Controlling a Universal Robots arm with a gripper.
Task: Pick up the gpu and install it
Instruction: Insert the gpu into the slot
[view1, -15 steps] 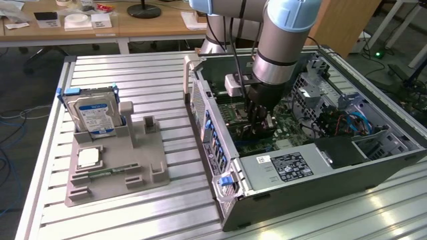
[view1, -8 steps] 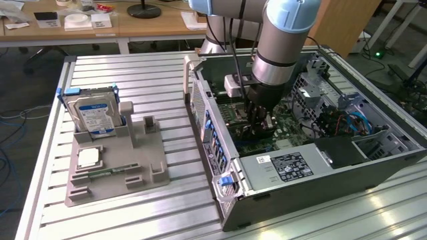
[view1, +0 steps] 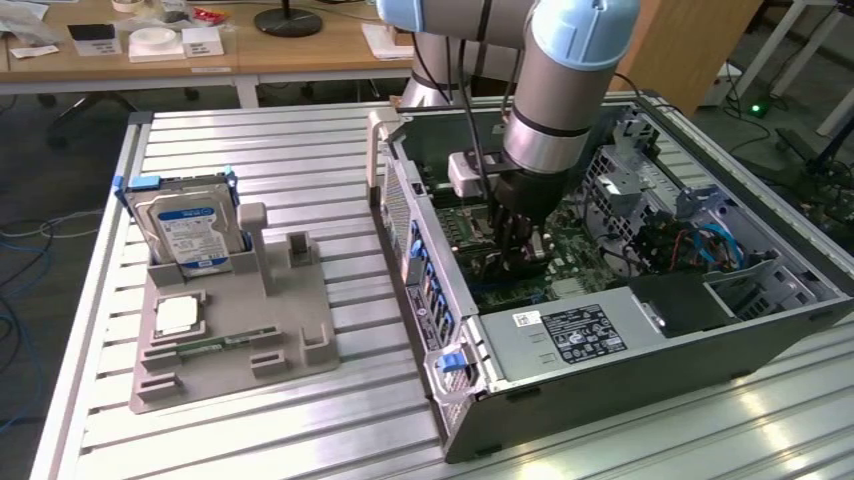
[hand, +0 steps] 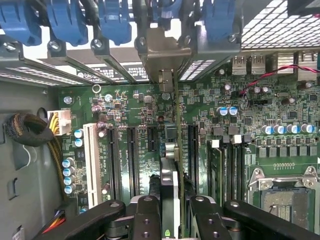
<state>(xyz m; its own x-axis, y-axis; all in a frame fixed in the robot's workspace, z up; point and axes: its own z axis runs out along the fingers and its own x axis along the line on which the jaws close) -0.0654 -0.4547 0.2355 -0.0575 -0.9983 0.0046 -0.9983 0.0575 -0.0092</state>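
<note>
In the wrist view the gpu (hand: 170, 172) is seen edge-on, a thin green card standing upright between my black fingers (hand: 148, 216). My gripper (hand: 172, 217) is shut on it. The card's silver bracket (hand: 162, 50) lies against the rear slot openings of the case. Its lower edge runs in line with a black expansion slot on the green motherboard (hand: 125, 102); I cannot tell whether it is seated. From the exterior view, my gripper (view1: 521, 250) is reaching straight down into the open computer case (view1: 747, 300), above the motherboard.
Blue retention clips (hand: 65, 20) line the case's rear edge. Beside the card are more black slots (hand: 132, 155), a white slot (hand: 92, 155), memory sticks (hand: 217, 165) and the processor socket (hand: 285, 200). A grey fixture (view1: 227, 340) holding a hard drive (view1: 187, 225) stands on the exterior view's left.
</note>
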